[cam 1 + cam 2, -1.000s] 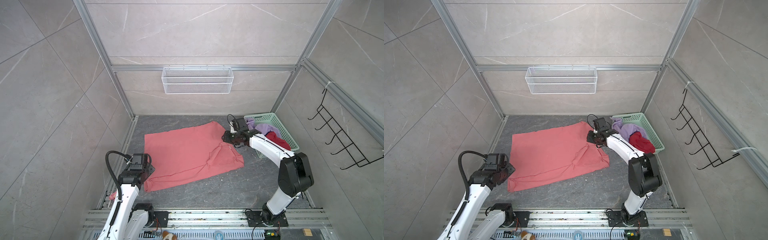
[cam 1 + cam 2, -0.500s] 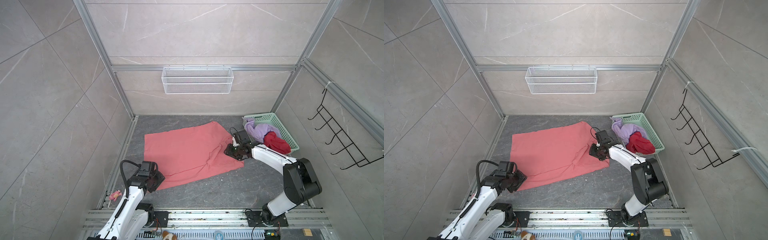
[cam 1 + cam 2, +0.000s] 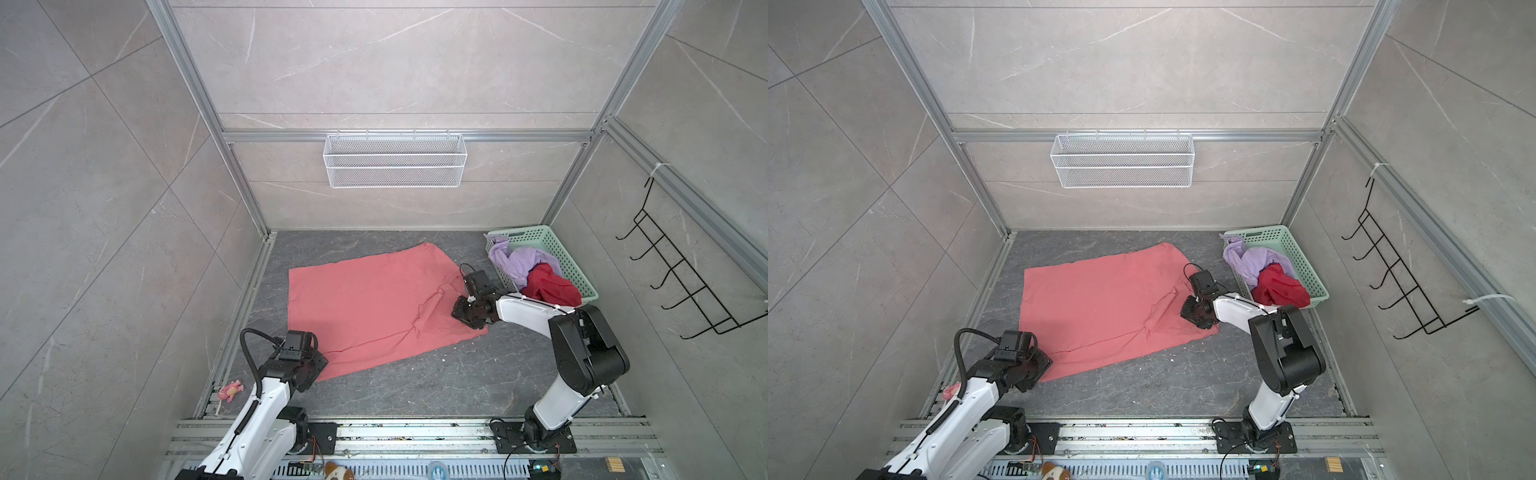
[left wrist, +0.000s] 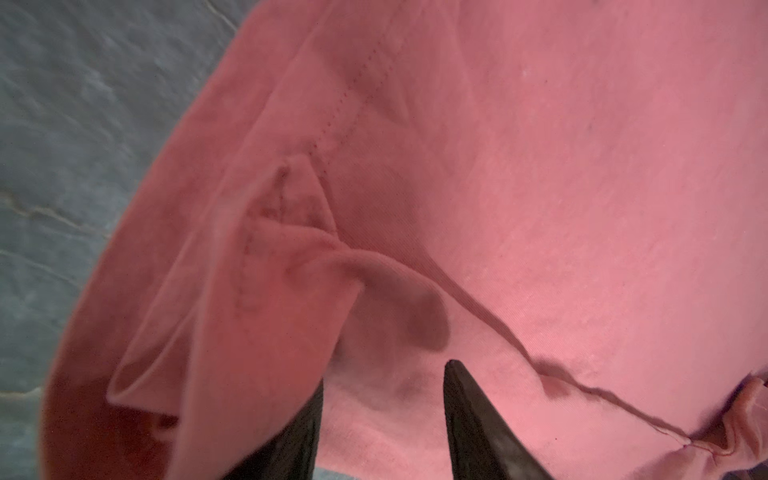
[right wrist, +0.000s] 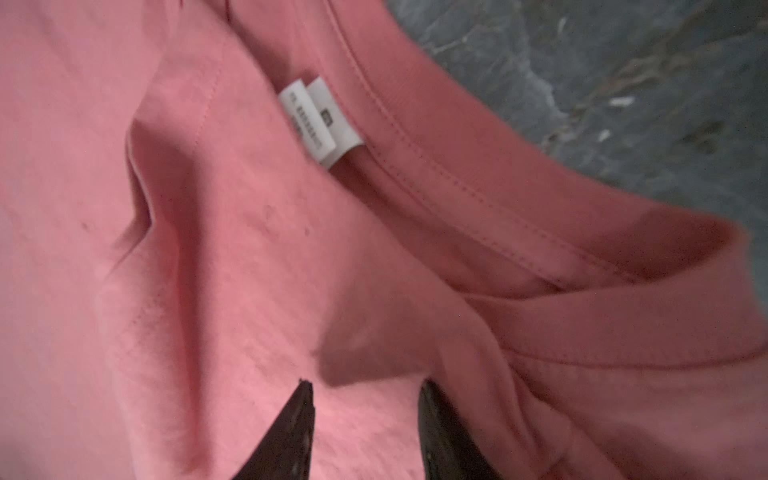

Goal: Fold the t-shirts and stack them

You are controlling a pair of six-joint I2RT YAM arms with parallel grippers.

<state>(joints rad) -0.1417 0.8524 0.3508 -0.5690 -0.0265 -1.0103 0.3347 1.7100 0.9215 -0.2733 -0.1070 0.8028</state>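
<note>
T-shirts here are 3 in number, and 1 of them is laid out for work. The floor is a dark grey, stone-like surface with pale veins and a few small white specks. Walls of large grey tiles close it in, with aluminium posts in the corners. A white wire shelf hangs on the back wall, and a black hook rack hangs on the right wall. A metal rail runs along the front and carries both arm bases. A small pink toy lies by the left floor track, apart from the cloth.

The salmon-pink t-shirt lies spread in the middle of the floor in both top views. It is mostly flat, like a slanted rectangle, with a long ridge of wrinkles in its right part. The lilac t-shirt and the deep-red t-shirt lie crumpled and touching in the mint-green basket at the back right corner, the red one nearer to the front.

The left gripper is low at the near left corner of the pink cloth. In the left wrist view its 2 dark fingers stand apart, with a stitched fold of hem rising beside 1 of them. The right gripper is at the right edge of the same shirt, between the wrinkle ridge and the basket. In the right wrist view its jaws also stand apart over the cloth, near the ribbed collar and the white neck label.
</note>
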